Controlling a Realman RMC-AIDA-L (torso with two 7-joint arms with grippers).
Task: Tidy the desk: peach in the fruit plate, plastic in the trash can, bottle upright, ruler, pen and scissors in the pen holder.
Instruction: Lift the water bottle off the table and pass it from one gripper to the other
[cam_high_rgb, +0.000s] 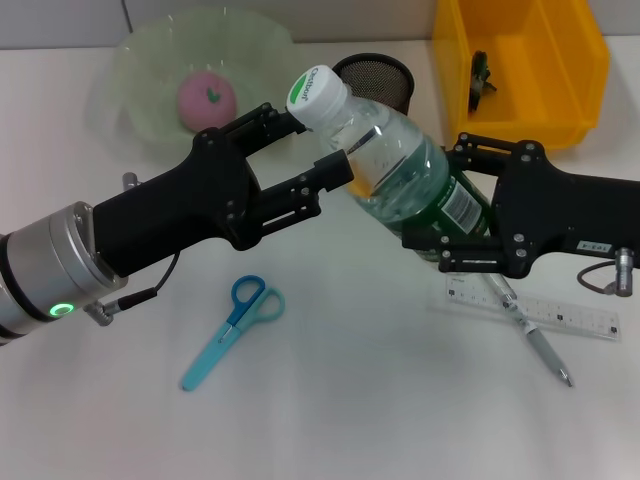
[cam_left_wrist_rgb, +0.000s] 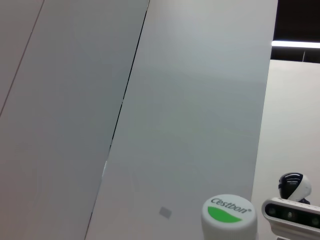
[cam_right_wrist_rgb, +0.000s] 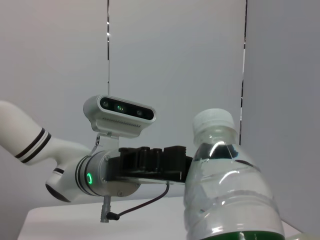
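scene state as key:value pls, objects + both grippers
bottle: held tilted off the desk, cap toward the left gripper
right gripper: shut on bottle's lower body
left gripper: open, fingers either side of bottle's neck
peach: in fruit plate
scissors: flat on desk
ruler: flat on desk, pen across it
pen holder: upright behind the bottle
yellow bin: back right, dark item inside
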